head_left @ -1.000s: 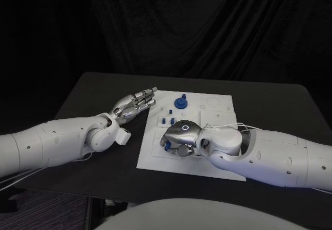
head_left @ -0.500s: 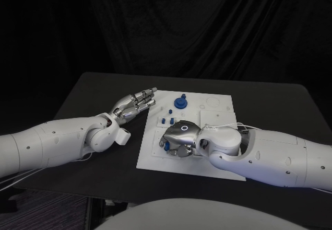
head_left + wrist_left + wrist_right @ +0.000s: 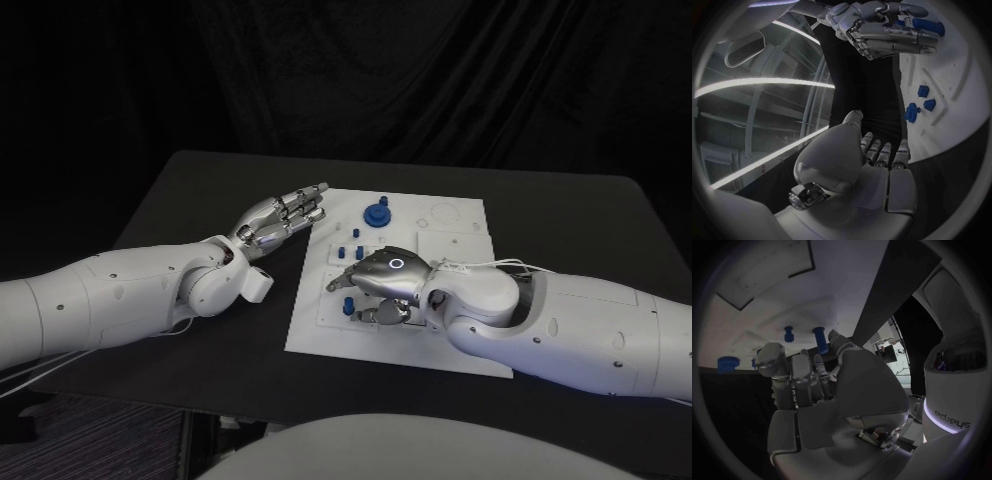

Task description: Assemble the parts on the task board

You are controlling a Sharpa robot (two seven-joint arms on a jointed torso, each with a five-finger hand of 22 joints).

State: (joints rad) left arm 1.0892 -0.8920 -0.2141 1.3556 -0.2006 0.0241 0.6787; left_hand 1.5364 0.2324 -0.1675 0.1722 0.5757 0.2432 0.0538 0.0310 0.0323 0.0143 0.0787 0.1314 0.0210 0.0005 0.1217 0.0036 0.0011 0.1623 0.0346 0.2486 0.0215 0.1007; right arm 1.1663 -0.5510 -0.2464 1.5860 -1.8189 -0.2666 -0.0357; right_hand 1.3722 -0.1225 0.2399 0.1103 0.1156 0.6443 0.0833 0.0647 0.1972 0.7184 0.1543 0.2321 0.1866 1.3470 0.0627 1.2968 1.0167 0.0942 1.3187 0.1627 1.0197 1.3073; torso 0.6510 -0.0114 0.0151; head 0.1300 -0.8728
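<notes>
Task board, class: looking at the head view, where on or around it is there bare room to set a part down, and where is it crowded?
The task board is bare along its far right side. Bare black table lies beyond its right edge. The near middle is crowded by the right hand and blue parts; the left hand borders its far left corner.

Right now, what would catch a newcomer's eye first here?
The white board in the middle of the black table, dotted with small blue parts. The right robot hand hangs over the board's near half, fingers curled down among the parts. The left robot hand lies open beside the board's left edge.
</notes>
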